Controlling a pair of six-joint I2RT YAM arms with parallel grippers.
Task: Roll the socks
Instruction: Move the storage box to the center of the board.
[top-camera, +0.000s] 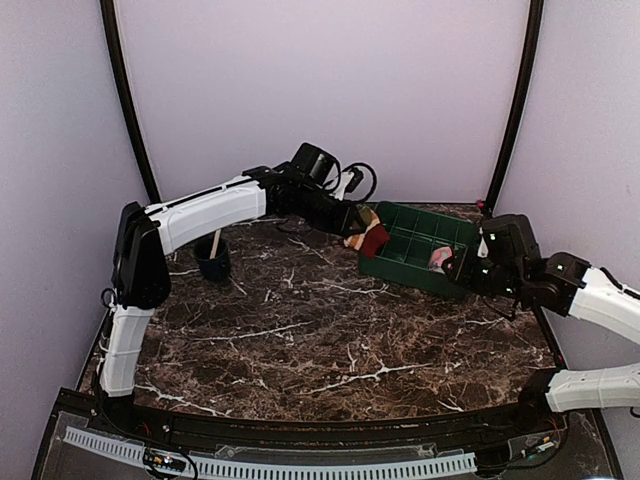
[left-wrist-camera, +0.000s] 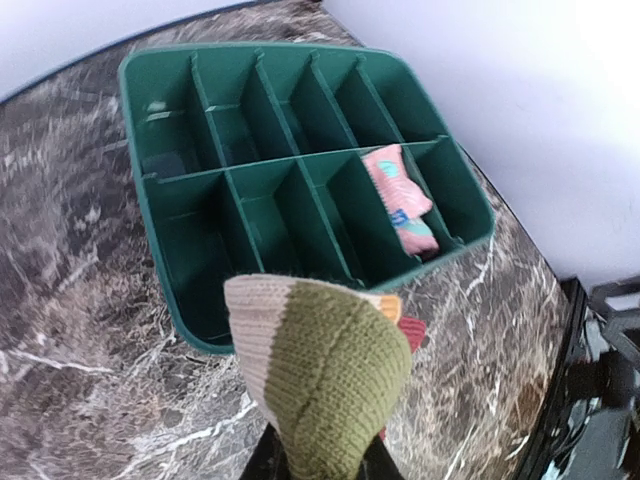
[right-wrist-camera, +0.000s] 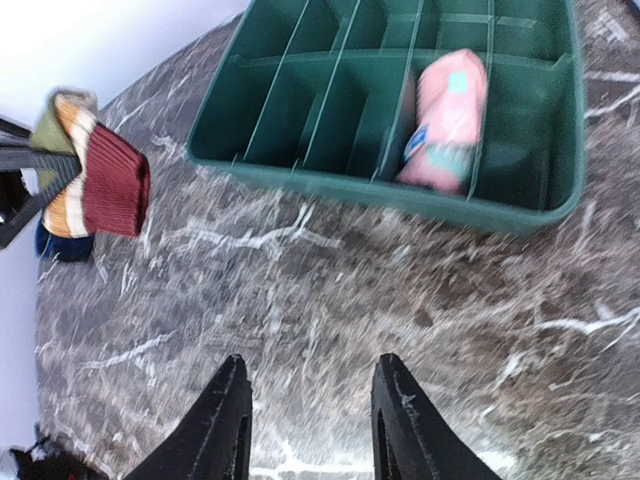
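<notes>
The pink sock (right-wrist-camera: 445, 120) lies rolled in a compartment of the green tray (left-wrist-camera: 150, 80), the left gripper (top-camera: 355, 225) pinches the bundled striped sock (left-wrist-camera: 320, 370) in the air at the tray's edge, and the right gripper (right-wrist-camera: 310, 370) is spread and empty, so probably only placing this sock remains.

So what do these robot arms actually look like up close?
The left arm and right arm have smooth white shells over black joints and bulky black wrists. Thin black cables loop beside the left wrist. The right gripper ends in two flat, tapering black fingers. I can't make out any markings.
</notes>
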